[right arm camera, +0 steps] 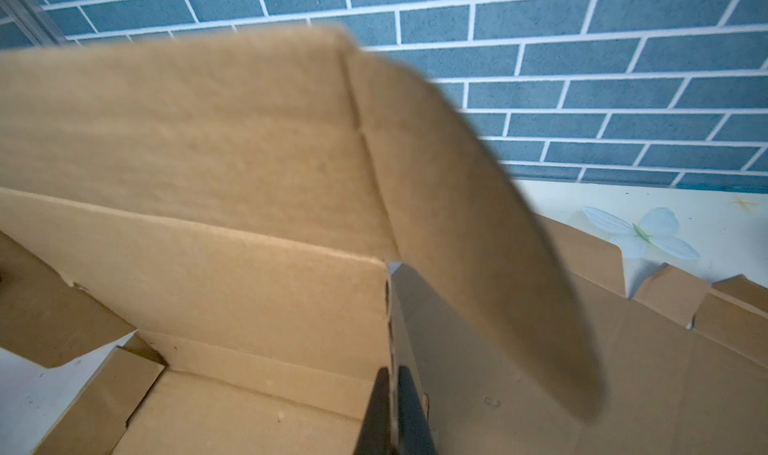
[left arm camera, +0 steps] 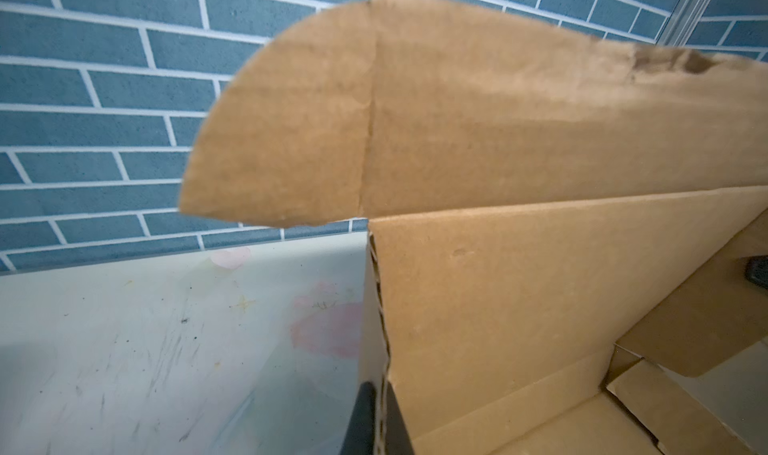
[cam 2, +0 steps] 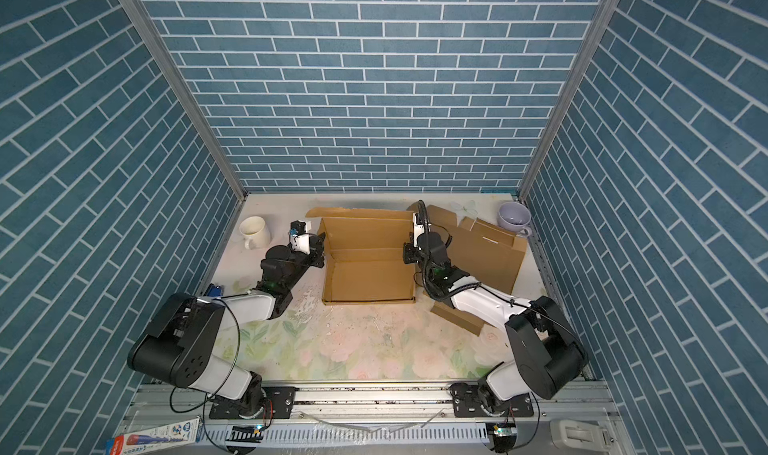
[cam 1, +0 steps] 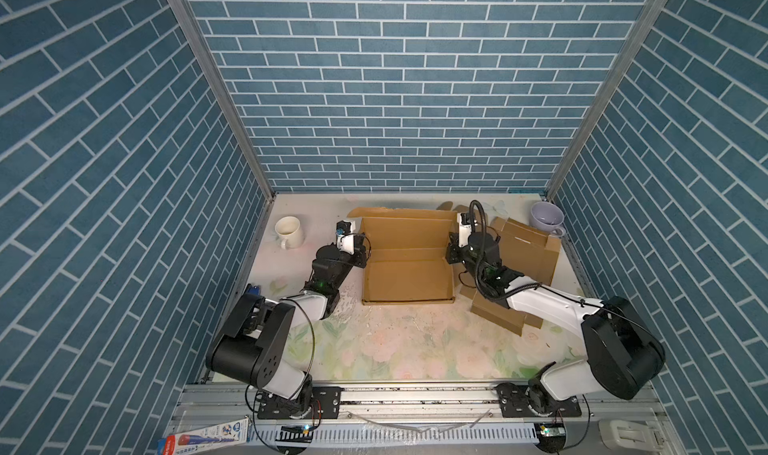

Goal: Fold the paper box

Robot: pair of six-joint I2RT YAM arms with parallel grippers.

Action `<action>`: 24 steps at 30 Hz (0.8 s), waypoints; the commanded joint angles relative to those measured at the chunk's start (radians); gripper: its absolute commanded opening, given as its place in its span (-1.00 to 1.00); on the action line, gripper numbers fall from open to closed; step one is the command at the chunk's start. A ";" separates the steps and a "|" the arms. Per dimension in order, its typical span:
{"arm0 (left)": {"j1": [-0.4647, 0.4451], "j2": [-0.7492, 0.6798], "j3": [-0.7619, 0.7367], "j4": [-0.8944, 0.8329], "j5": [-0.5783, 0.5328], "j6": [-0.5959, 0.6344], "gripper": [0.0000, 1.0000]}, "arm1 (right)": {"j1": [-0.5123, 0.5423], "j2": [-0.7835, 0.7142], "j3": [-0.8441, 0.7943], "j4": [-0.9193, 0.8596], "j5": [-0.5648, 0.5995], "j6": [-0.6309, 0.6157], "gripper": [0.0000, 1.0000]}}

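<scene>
Left gripper (left arm camera: 379, 421) pinching corrugated side edge of lid (cam 1: 405, 234) on paper box (cam 1: 407, 280); right gripper (right arm camera: 392, 415) pinching opposite edge. Symmetric hold likely steadying lid square for closing.

matt corrugated cardboard box (cam 1: 407, 280), glossy ceramic mug (cam 1: 289, 230)

Brown paper box (cam 1: 407, 278) — cup (cam 1: 546, 216) perhaps lilac

Right gripper (right arm camera: 392, 374) pinches the paper box (right arm camera: 249, 295) wall's corrugated edge.
</scene>
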 commanded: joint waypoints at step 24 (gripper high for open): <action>-0.165 0.064 -0.232 0.176 -0.093 -0.040 -1.00 | 0.170 0.054 -0.238 0.354 0.153 0.114 -1.00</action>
